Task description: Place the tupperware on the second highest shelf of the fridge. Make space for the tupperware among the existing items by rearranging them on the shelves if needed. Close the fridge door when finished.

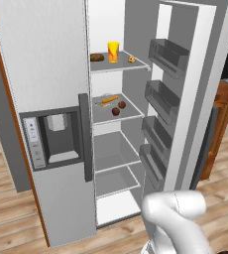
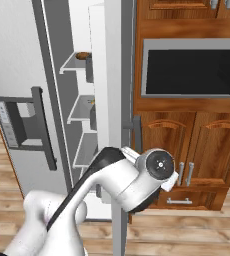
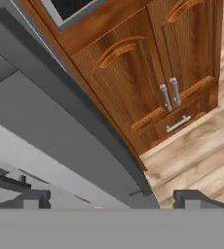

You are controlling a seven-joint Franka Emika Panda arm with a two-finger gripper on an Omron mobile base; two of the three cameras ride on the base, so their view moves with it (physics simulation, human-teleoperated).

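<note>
Silver and swung wide, the fridge door stands open, its grey edge running just beyond the gripper, whose two dark fingertips are spread apart with nothing between them. Well away from the gripper, inside the fridge, the tupperware lies on the second highest shelf beside two dark-brown balls. One shelf up stands a yellow cup. Wooden cabinet doors lie ahead of the gripper.

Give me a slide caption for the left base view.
Open fridge: tupperware on the second highest shelf beside two brown balls.
</note>
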